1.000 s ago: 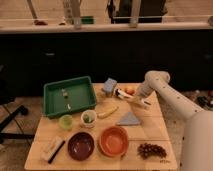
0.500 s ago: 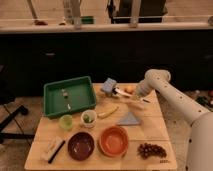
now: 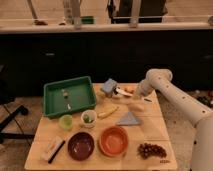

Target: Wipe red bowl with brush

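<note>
Reaching from the right side, my arm bends down to the far part of the wooden table [image 3: 150, 129], and my claw [image 3: 133, 93] is low there, just beside the brush [image 3: 121, 92]. The claw is closed, but I cannot tell if it touches the brush. The brush lies near the far edge, between a blue-grey block [image 3: 109, 86] on its left and my claw on its right. The red bowl [image 3: 102, 142] stands at the near side of the table, well apart from the brush, with a dark bowl [image 3: 70, 146] just beside it on the left and some grapes [image 3: 151, 150] on the right. A grey cloth [image 3: 129, 119] and a banana [image 3: 107, 112] lie between the brush and the red bowl. A green tray [image 3: 47, 100] is at the far left, with two small cups [image 3: 66, 121] in front of it.
</note>
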Motion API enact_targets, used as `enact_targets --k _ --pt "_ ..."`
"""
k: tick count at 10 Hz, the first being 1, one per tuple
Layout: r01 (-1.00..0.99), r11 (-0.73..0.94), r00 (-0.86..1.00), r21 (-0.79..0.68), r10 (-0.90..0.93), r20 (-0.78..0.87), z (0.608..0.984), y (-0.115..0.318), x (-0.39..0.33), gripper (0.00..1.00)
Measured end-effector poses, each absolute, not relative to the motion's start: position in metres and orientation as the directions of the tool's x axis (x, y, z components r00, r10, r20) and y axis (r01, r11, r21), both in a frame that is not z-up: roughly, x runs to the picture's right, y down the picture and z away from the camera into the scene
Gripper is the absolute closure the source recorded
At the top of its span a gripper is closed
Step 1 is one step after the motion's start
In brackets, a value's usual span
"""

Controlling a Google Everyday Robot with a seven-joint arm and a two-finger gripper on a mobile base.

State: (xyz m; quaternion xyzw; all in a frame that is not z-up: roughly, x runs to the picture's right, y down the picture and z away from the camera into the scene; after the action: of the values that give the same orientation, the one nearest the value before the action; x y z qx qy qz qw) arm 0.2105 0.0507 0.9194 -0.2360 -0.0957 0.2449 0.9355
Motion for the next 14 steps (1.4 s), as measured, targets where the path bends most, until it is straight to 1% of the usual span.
enact_targets --k 4,7,10,14 --pt "-0.441 0.763 0.858 -0.472 0.513 0.029 0.906 0.053 0.233 1.00" --pt "-0.428 0.775 0.861 -0.465 0.506 0.050 0.893 0.048 0.231 1.00" --pt "-0.414 0.792 0.861 -0.449 0.500 0.088 0.872 0.037 0.228 1.00" --pt "-0.409 0.805 0.861 -0.429 0.496 0.111 0.857 0.031 0.227 1.00"
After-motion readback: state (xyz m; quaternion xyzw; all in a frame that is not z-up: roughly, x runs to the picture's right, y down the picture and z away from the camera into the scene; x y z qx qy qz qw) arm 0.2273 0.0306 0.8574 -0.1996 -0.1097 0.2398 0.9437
